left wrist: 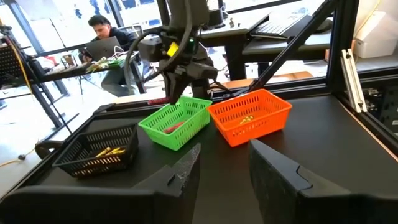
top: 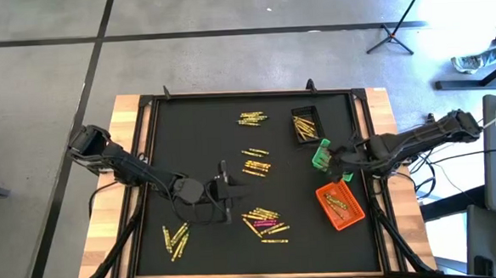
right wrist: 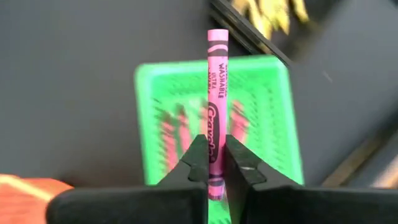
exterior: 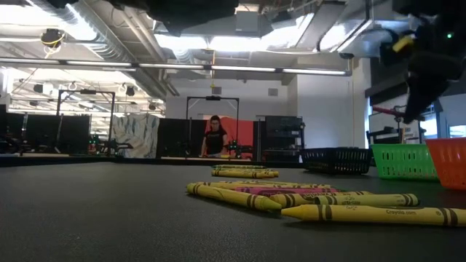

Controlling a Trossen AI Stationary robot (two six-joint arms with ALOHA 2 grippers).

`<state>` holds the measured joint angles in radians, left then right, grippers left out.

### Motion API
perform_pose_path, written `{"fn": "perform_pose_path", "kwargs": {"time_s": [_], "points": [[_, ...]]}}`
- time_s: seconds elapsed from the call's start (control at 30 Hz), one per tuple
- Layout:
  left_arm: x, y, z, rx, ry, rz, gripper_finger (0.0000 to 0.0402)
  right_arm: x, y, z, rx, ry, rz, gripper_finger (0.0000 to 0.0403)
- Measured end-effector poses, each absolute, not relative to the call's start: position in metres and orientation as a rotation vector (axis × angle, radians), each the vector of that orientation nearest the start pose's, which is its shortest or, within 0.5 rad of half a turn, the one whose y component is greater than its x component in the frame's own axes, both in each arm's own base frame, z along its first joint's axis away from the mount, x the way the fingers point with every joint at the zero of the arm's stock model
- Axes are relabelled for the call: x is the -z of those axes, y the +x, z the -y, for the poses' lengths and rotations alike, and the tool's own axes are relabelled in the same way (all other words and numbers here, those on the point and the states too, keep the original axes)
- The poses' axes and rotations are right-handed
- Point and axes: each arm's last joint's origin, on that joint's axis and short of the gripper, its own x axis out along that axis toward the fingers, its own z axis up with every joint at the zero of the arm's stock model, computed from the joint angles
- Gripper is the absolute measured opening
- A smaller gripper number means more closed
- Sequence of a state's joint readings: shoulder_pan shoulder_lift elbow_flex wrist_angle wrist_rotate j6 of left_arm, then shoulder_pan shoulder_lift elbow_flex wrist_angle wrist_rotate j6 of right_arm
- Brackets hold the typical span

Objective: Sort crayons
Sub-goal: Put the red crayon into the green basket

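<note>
The right end effector (right wrist: 216, 167) hangs over the green bin (right wrist: 214, 118) at the right side of the bench (top: 197, 142), its fingers pinched tight on a pink crayon (right wrist: 216, 102) that sticks out straight past the fingertips. More pink crayons lie in the green bin below it. The black bin (top: 306, 125) stands beyond the green one, toward the far right, and holds yellow crayons; the orange bin (top: 340, 206) sits nearer, also with a few yellow ones. The left end effector (top: 231, 193) hovers low near the middle of the bench, fingers parted and holding nothing. Loose yellow crayons (top: 263, 223) lie in clusters across the black mat, with a pink one among the near cluster. A person (exterior: 215, 137) sits in the room beyond.
</note>
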<state>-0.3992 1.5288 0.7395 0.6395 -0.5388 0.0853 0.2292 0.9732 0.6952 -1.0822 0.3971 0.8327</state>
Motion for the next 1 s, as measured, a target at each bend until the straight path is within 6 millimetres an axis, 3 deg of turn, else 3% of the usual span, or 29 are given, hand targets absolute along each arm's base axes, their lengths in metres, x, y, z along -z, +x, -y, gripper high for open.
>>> {"fn": "perform_pose_path", "kwargs": {"time_s": [0.2, 0.8, 1.0], "points": [[-0.222, 0.297, 0.108, -0.136, 0.153, -0.14, 0.0118, -0.215, 0.137, -0.01, 0.749, 0.345, -1.241, 0.0019], [-0.221, 0.297, 0.108, -0.136, 0.155, -0.144, 0.0118, -0.183, 0.161, 0.014, 0.726, 0.364, -1.561, 0.0021], [-0.221, 0.297, 0.108, -0.136, 0.155, -0.144, 0.0118, -0.176, 0.169, 0.014, 0.66, 0.352, -1.577, 0.0035]]}}
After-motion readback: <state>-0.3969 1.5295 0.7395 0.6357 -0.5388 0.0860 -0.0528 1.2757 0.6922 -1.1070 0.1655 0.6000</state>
